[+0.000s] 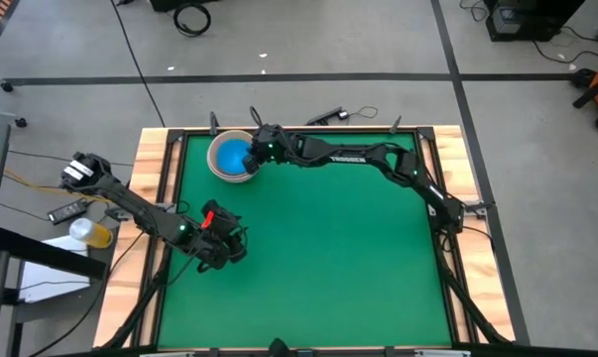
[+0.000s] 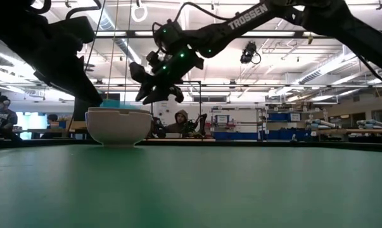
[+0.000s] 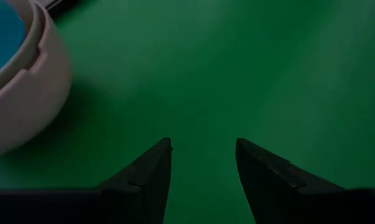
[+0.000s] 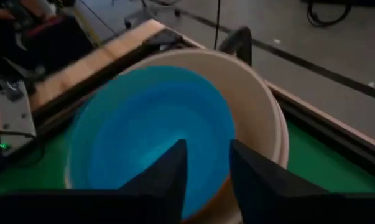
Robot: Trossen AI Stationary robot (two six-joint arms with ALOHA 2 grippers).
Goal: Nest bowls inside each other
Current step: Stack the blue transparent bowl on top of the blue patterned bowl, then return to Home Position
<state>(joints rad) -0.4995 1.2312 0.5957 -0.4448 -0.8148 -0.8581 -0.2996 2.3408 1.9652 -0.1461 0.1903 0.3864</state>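
Observation:
The bowls stand nested in one stack on the green table, near its far left corner. A bright blue bowl lies on top, inside a beige bowl. In the low view the outermost bowl is pale and rests on its base. My right gripper hovers open just above the right side of the stack, clear of the rim. My left gripper waits open over the mat at the near left, nothing between its fingers.
A wooden frame borders the green mat. A dark post stands on the far edge right behind the stack. People sit in the room beyond the table. A yellow bottle lies off the table at left.

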